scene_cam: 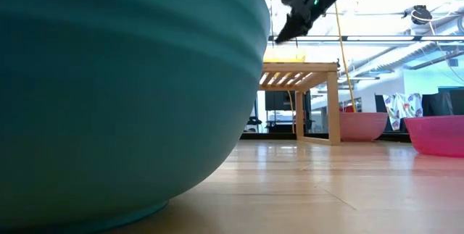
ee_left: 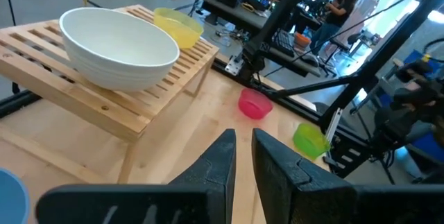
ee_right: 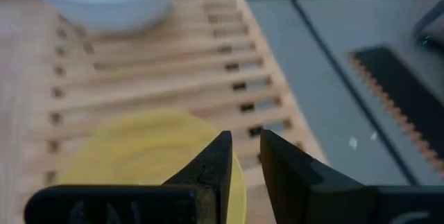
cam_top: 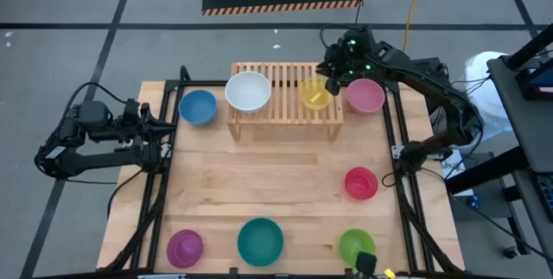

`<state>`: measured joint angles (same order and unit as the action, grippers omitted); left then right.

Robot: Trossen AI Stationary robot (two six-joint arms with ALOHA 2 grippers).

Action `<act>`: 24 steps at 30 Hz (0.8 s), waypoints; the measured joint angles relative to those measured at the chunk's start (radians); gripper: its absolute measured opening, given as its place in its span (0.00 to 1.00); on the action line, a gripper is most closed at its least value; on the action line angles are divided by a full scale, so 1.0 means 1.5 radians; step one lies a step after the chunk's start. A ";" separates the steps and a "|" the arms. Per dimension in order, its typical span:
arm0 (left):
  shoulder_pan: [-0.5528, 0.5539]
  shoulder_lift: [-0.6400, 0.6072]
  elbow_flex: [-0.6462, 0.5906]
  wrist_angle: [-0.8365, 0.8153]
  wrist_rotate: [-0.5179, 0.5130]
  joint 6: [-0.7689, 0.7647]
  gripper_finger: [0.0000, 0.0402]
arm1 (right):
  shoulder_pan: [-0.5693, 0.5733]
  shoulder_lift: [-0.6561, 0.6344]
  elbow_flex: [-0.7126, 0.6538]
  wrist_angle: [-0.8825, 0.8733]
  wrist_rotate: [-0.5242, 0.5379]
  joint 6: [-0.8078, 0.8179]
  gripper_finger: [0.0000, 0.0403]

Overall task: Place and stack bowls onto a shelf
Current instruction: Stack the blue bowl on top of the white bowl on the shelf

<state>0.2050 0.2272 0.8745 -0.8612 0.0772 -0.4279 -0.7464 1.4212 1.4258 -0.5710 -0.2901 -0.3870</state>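
The light-wood shelf (cam_top: pixel 285 110) stands at the table's far middle. The white bowl (cam_top: pixel 248 91) rests on its left part and the yellow bowl (cam_top: pixel 314 94) on its right part, both on their bases. My right gripper (cam_top: pixel 333 79) hangs just above the yellow bowl's far right rim (ee_right: pixel 139 161), open by a narrow gap and clear of it in the low view (scene_cam: pixel 285 35). My left gripper (ee_left: pixel 243 141) waits open by a narrow gap over the table's left edge (cam_top: pixel 160 128). The blue bowl (cam_top: pixel 198 106) and pink bowl (cam_top: pixel 365 96) flank the shelf on the table.
The red bowl (cam_top: pixel 361 182) sits at mid right. The purple bowl (cam_top: pixel 185 247), teal bowl (cam_top: pixel 260 241) and green bowl (cam_top: pixel 357 246) line the near edge. The teal one (scene_cam: pixel 109 96) fills the low view. Bare wood lies in the table's middle (cam_top: pixel 268 175). People sit beyond the table.
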 joint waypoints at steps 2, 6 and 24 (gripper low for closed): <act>0.000 0.000 0.000 0.000 0.000 -0.008 0.13 | 0.008 -0.032 0.000 0.005 0.000 0.000 0.17; 0.000 0.000 0.000 0.000 0.000 -0.032 0.13 | 0.032 -0.102 0.000 0.021 0.000 0.014 0.17; 0.000 0.125 0.000 0.001 0.068 0.018 0.03 | 0.138 -0.330 0.001 0.009 -0.002 0.102 0.17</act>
<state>0.2050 0.4147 0.8745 -0.8590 0.1795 -0.4015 -0.5396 0.9256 1.4265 -0.5571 -0.2935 -0.2346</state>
